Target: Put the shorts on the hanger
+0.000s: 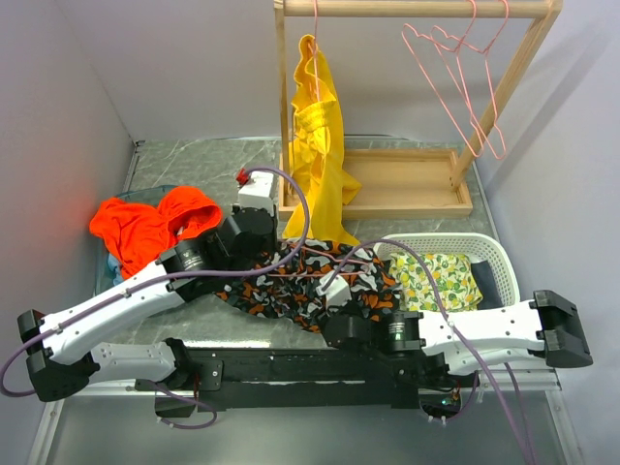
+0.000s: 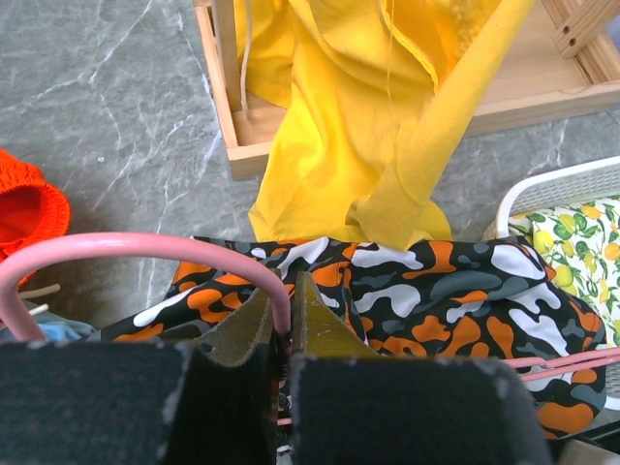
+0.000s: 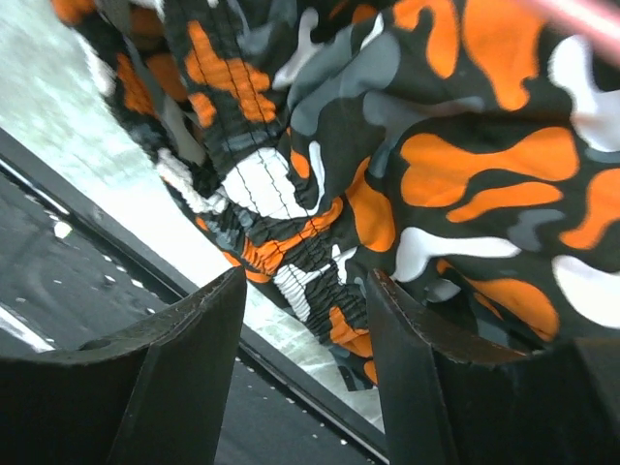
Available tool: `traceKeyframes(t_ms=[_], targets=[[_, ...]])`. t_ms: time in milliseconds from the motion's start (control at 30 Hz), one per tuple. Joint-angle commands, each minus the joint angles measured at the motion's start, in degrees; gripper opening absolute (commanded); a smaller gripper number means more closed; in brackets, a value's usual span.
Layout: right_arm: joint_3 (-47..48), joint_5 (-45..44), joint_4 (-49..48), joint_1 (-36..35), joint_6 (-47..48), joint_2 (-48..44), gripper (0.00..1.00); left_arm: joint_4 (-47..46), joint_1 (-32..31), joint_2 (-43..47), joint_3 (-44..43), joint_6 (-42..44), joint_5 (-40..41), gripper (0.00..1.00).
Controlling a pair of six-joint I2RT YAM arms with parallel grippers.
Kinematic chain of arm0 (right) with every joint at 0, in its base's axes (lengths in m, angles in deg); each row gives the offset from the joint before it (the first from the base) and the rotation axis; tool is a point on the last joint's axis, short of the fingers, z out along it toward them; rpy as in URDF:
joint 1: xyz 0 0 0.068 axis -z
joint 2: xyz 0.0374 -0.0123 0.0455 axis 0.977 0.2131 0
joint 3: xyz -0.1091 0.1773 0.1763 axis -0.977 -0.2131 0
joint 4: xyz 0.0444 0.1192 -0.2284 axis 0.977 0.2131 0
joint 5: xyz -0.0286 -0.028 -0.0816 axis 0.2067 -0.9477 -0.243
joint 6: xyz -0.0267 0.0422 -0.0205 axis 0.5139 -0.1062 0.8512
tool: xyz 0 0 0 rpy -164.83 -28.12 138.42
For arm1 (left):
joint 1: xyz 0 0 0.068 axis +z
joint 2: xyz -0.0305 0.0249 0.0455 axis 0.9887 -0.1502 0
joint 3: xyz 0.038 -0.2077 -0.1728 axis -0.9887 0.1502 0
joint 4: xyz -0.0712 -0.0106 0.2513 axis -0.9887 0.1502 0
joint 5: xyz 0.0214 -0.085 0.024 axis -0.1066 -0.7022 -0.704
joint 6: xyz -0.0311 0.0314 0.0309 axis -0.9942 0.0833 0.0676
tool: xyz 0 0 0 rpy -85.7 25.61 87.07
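The camouflage shorts (image 1: 310, 281) lie crumpled on the grey table in front of both arms, with the pink wire hanger (image 1: 334, 255) held above them. My left gripper (image 2: 282, 315) is shut on the hanger's pink hook (image 2: 145, 247), at the shorts' (image 2: 436, 281) left edge; it shows in the top view (image 1: 271, 252) too. My right gripper (image 3: 305, 281) is open, its fingers either side of the elastic waistband of the shorts (image 3: 320, 242) near the table's front edge, not closed on it. A pink hanger bar (image 3: 581, 15) shows blurred at the top right there.
A wooden rack (image 1: 387, 184) at the back holds a yellow garment (image 1: 318, 145) and spare pink hangers (image 1: 455, 68). An orange-red garment (image 1: 145, 228) lies at the left. A white basket (image 1: 494, 257) with lemon-print cloth (image 1: 436, 281) stands at the right.
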Motion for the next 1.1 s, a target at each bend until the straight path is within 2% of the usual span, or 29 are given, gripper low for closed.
traceKeyframes(t_ms=[0,133,400,500,533,633,667,800,933,1067], targets=[[2.2,3.0,-2.0,1.2,2.6,3.3,0.6,0.2,0.3,1.2,-3.6,1.1,-0.1,0.01],[3.6,1.4,0.2,1.9,0.7,5.5,0.63,0.7,0.3,1.3,-4.4,1.2,0.3,0.01],[-0.5,5.2,-3.0,6.8,0.2,-1.9,0.53,2.0,0.3,1.9,-5.7,1.6,1.1,0.01],[-0.4,5.4,-1.9,7.8,0.1,-1.7,0.43,1.8,0.3,2.2,-5.8,1.8,1.2,0.01],[-0.3,5.2,-1.3,8.4,-0.2,-1.7,0.31,1.8,0.3,2.3,-5.8,1.8,1.2,0.01],[-0.7,6.3,-1.9,8.6,-0.1,-2.8,0.15,1.7,0.3,2.8,-5.8,1.8,1.2,0.01],[-0.7,6.6,-2.2,8.9,-0.2,-3.3,0.14,1.9,0.3,2.9,-5.8,1.8,1.2,0.01],[-1.3,7.2,-2.4,9.6,-0.8,-5.6,0.13,2.2,0.3,3.0,-5.8,1.8,1.5,0.01],[-2.8,8.8,-3.9,10.1,-2.0,-7.2,0.26,2.0,0.3,3.1,-5.6,2.0,1.5,0.01],[-4.0,9.2,-4.7,10.9,-4.1,-7.0,0.26,1.9,0.3,3.3,-5.6,2.1,1.6,0.01]])
